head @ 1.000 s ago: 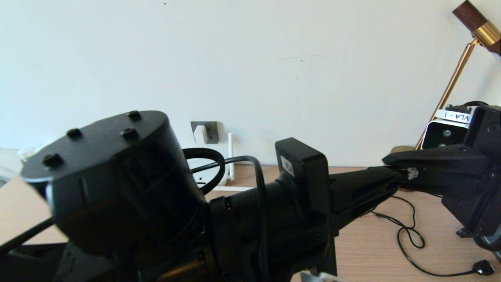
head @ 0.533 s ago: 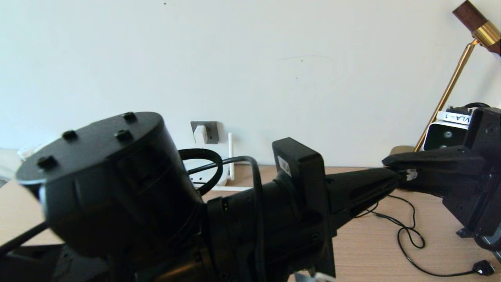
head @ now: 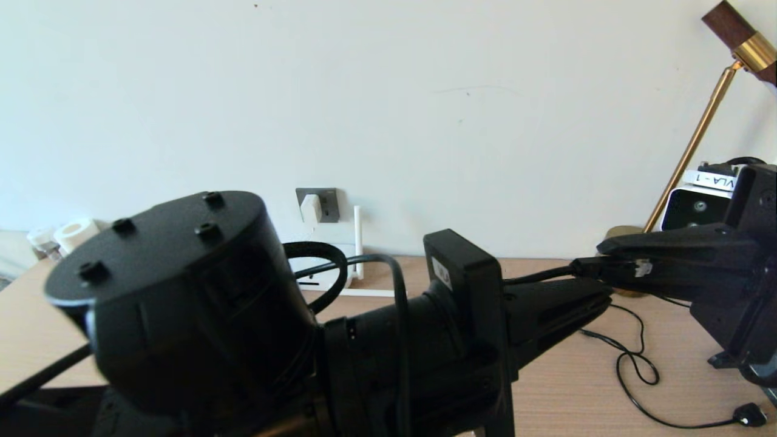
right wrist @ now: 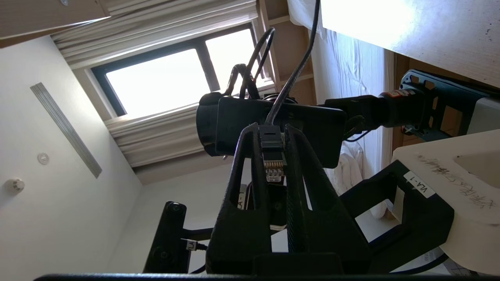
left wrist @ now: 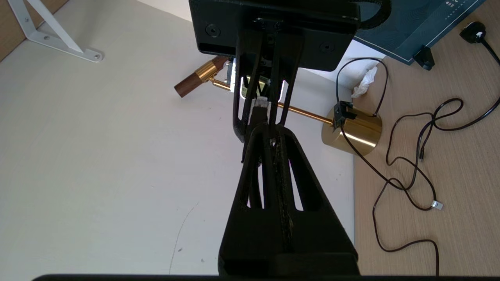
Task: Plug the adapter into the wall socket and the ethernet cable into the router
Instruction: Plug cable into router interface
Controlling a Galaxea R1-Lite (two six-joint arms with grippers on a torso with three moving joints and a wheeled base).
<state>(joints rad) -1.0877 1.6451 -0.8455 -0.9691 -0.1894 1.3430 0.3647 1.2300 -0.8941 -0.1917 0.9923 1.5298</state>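
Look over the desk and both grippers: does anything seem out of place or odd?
Yes. The ethernet cable is nowhere near the router; its connector is clamped in the right gripper in mid-air. Thin black cables sprawl loose across the desk.

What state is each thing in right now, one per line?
adapter: plugged into wall socket
ethernet cable: connector clamped in right hand, not in router
left hand: shut, empty
thin black cable: loose on desk
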